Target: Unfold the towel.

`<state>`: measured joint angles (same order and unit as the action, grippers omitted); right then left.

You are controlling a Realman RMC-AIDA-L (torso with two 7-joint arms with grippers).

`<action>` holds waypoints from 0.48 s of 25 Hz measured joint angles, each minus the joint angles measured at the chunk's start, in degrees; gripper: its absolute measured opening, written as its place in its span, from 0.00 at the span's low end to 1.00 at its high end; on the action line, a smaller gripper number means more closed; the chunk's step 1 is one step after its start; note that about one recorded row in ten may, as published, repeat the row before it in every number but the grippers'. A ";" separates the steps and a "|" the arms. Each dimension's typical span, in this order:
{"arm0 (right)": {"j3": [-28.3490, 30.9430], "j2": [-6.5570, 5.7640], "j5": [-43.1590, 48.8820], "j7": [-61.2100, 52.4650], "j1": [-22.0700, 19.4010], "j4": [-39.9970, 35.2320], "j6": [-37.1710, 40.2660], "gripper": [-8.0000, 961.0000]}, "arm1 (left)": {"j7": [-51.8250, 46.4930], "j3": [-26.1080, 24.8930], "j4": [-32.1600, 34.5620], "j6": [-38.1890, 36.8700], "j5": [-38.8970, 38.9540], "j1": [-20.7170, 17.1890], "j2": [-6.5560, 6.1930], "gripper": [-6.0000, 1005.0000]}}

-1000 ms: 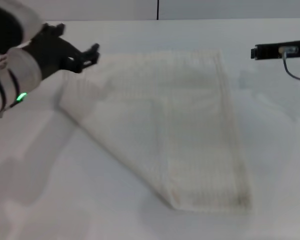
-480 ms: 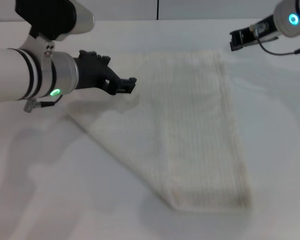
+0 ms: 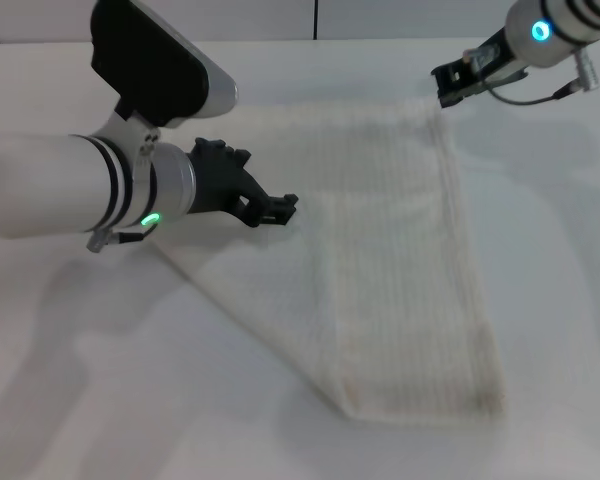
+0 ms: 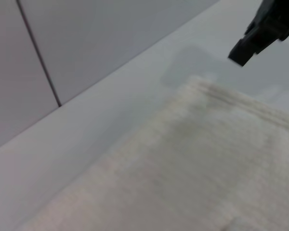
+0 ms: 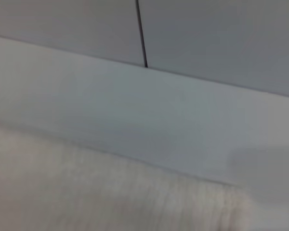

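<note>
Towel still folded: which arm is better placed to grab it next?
Probably the right. The right gripper is at the towel's far corner, an exposed edge; the left gripper hovers over the towel's middle, away from any corner.

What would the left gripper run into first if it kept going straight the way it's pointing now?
Most likely the cream-white ribbed towel. The left gripper points across it and steeply downward, toward its middle, so the cloth lies first in that line. How high it hangs above the cloth is unclear.
</note>
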<state>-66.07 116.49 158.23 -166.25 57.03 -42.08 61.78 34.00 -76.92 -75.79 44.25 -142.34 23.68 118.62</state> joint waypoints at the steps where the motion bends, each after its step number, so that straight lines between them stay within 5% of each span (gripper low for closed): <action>1: -0.10 0.13 0.05 0.17 0.26 1.15 -0.87 0.01 | 0.00 0.00 0.00 0.00 0.00 0.00 0.00 0.80; 12: -0.11 1.23 -0.12 2.86 0.86 10.06 -9.59 0.01 | 0.15 4.95 2.72 -5.23 2.80 0.51 -0.03 0.79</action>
<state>-66.19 117.72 158.11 -163.39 57.88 -32.03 52.19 34.14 -71.98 -73.07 39.03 -139.54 24.20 118.59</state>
